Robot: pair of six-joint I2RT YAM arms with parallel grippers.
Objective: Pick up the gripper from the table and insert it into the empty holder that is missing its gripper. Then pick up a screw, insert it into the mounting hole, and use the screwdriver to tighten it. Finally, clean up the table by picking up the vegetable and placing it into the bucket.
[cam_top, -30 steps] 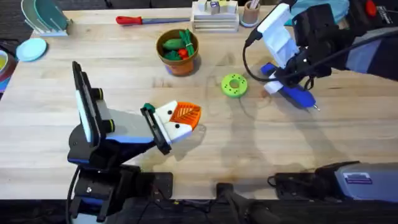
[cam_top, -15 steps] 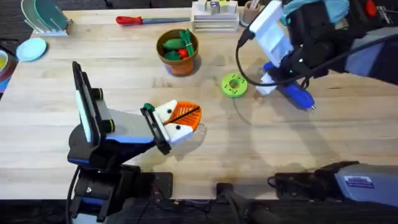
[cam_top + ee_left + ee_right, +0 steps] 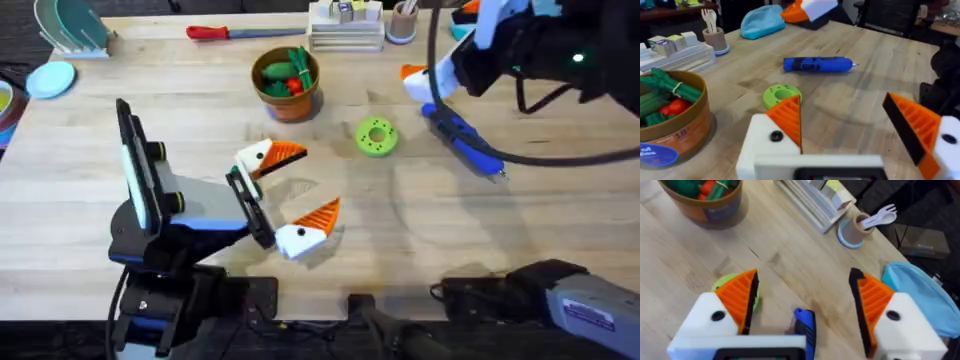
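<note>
Now we see our right gripper raised near the far right edge of the wooden table, its white fingers with orange ribbed pads spread wide and holding nothing. The bright blue pen-shaped electric screwdriver lies on the wood just under and in front of it; in the right wrist view its blue end shows between the two fingers. Its long axis runs diagonally, the thin metal bit pointing toward the near right. We judge that the right arm is much nearer to it, and that the fingers must close across the body, not along it.

Our left gripper rests near the middle of the table, fingers also spread and empty. The flat lime-green ring-shaped disc lies between the two grippers, well apart from the screwdriver, so nothing blocks the approach. The round brown-orange bucket with green and red toy produce stands toward the far edge, the red-handled tool behind it.
</note>
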